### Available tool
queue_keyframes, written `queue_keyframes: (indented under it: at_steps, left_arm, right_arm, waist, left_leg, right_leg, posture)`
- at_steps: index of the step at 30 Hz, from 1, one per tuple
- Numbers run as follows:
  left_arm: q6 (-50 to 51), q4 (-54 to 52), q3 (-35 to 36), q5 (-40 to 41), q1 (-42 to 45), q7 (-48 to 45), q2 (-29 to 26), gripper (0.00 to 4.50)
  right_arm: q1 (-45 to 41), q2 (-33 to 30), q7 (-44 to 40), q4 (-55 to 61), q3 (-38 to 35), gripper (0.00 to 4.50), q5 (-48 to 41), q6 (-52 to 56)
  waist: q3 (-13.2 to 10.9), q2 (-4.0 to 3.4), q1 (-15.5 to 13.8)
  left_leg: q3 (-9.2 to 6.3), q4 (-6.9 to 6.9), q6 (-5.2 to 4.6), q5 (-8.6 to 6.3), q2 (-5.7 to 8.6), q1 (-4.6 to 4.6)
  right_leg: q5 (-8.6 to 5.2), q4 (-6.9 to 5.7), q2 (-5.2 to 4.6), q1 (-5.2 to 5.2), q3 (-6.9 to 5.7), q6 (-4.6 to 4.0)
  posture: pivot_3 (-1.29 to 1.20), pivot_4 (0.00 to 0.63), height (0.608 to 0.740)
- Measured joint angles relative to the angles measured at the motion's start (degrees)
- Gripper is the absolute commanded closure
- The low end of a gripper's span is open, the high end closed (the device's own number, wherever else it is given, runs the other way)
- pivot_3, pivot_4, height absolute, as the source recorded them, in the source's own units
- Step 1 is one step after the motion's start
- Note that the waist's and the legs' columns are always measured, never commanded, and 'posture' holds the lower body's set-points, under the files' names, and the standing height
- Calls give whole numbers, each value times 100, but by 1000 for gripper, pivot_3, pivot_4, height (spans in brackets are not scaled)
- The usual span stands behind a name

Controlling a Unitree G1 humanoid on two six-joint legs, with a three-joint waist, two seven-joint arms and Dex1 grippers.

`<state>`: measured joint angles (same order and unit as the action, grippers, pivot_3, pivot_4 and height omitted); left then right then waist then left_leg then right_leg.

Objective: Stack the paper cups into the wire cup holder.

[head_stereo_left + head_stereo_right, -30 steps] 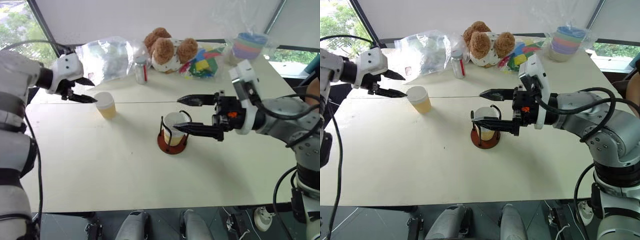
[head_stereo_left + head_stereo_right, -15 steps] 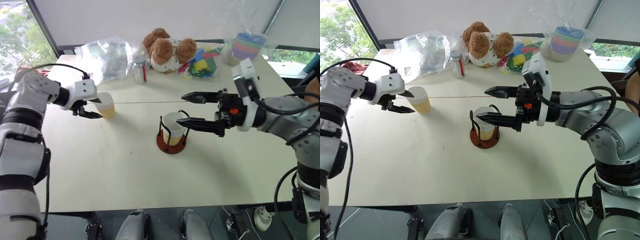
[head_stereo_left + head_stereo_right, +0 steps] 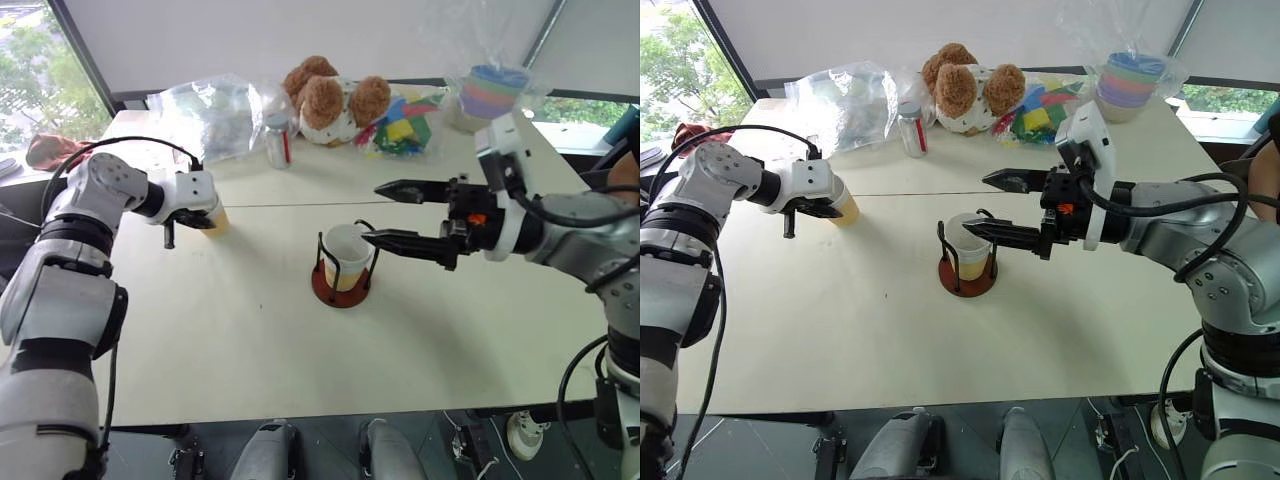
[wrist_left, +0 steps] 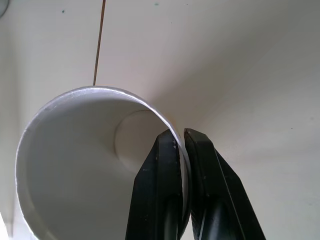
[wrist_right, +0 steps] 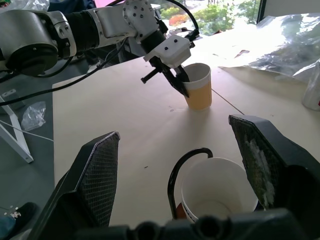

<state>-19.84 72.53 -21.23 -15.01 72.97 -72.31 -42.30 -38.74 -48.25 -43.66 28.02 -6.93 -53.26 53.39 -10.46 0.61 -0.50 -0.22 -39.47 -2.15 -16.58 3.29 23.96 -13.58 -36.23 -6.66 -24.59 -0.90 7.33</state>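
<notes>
Wire cup holder [image 3: 342, 283]: my landmark, mid-table [image 3: 250, 340], with one paper cup [image 3: 347, 254] standing upright inside its loops.
Right gripper [image 3: 385, 213]: I see it just right of the holder, fingers spread wide, holding nothing; one finger tip reaches toward the cup's rim, contact unclear.
Right wrist view: I look between both padded fingers down into the seated cup; part of the holder's base is cut off.
Left gripper [image 5: 181, 80]: left of the holder, fingers pinched on the rim of a second paper cup [image 5: 198, 86] standing on the table.
Left wrist view: one finger inside, one outside the wall; the head views hide this behind the gripper body.
Beyond the holder: teddy bear [image 3: 335, 98], small bottle [image 3: 281, 138], wrapped pastel cups [image 3: 493, 92].
</notes>
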Motion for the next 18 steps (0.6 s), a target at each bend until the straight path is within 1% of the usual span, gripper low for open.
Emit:
queue_keyframes:
  at_steps: [6,7,9,10,12,13,14,16,18]
  left_arm:
    - [-188,0,2,-171,157,-149,-24,4397]
    - [-197,-4,4,-180,238,-250,-7,4397]
    - [-91,-67,160,-27,659,-829,110,4397]
    - [94,-133,275,200,916,-1196,214,4397]
    - [484,-563,353,841,1428,-1743,423,4397]
    - [711,-1009,169,1328,1600,-1863,473,4397]
    - [834,-1331,9,1647,1684,-1916,496,4397]
    - [1299,-2169,-566,2639,1682,-1982,448,4397]
    - [1696,-2727,-1120,3440,1622,-1997,406,4397]
  right_arm:
    - [96,-40,-47,5,-9,689,1,5]
    - [244,-166,-71,28,-60,689,22,5]
    - [919,-795,-226,-15,-269,689,274,3]
    - [1182,-993,-310,-112,-388,689,393,-5]
    - [1380,-1087,-499,-242,-537,689,456,-20]
    - [1421,-1112,-623,-234,-573,689,459,-92]
    - [1456,-1162,-693,-236,-578,689,472,-129]
    - [1652,-1297,-805,-239,-677,689,537,-164]
    - [1777,-1308,-804,-238,-797,689,575,-164]
  waist:
    - [0,0,-11]
    - [0,1,-29]
    - [-5,11,-118]
    - [-5,12,-164]
    - [-6,13,-174]
    - [-4,10,-151]
    - [-2,6,-129]
    - [1,-2,-40]
    - [1,-3,17]
  left_leg:
    - [0,0,0,0,0,0]
    - [-3,0,-1,0,0,4]
    - [-31,-42,-10,-7,-1,48]
    - [-32,-52,-14,-9,-1,61]
    - [-26,-64,-21,-14,4,59]
    - [-15,-64,-27,-17,5,51]
    - [-12,-63,-29,-19,5,43]
    - [-15,-60,-30,-19,4,39]
    - [-19,-60,-27,-18,-2,36]
  right_leg:
    - [0,0,0,0,0,0]
    - [0,1,0,0,-3,0]
    - [0,5,-2,-2,-47,0]
    - [0,7,-5,-4,-58,0]
    - [1,12,-17,4,-59,1]
    - [10,13,-24,6,-56,17]
    - [11,13,-26,10,-54,19]
    - [11,12,-26,12,-54,20]
    - [12,4,-21,6,-52,19]
  posture:
    - [0,150,740]
    - [0,150,740]
    - [0,150,740]
    - [0,150,740]
    - [0,150,740]
    - [0,150,740]
    - [0,150,740]
    - [0,150,740]
    - [0,150,740]
